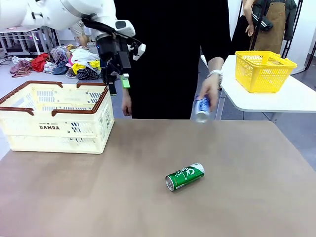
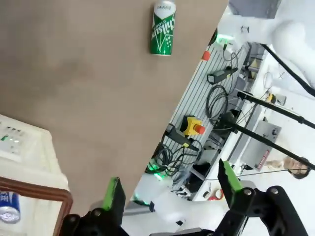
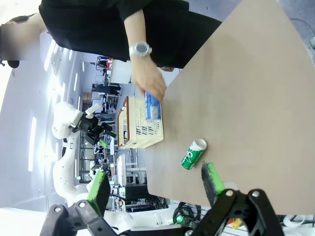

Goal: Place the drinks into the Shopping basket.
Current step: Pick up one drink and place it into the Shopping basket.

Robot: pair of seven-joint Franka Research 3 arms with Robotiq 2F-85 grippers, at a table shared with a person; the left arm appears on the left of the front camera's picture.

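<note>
Brown tabletop (image 1: pixel 148 212) is stretching out beneath both arms, with a person standing at its far side. Left fingers (image 2: pixel 114 195) are standing spread wide and gripping nothing. Down to one side of them a corner of the basket (image 2: pixel 29 152) is showing, with a blue can (image 2: pixel 9 207) lying inside. In the front view these fingers (image 1: pixel 126 81) are hanging above the far right corner of the basket (image 1: pixel 54 116). Straight ahead of them, well apart, the green can (image 2: pixel 163 27) is lying on its side. Its long axis is running away from the fingers and across the line between the pads, so they look turned to close over its width. Right fingers (image 3: pixel 211 179) are likewise gaping and holding nothing. The green can (image 3: pixel 193 153) is lying well beyond their tips, its axis slanting against their closing line. By that view the left arm seems the nearer one, though I cannot be sure. Farther out, the person's hand (image 3: pixel 150 84) is gripping a second blue can (image 3: pixel 152 105) above the tabletop, between these fingers and the basket (image 3: pixel 140 128).
</note>
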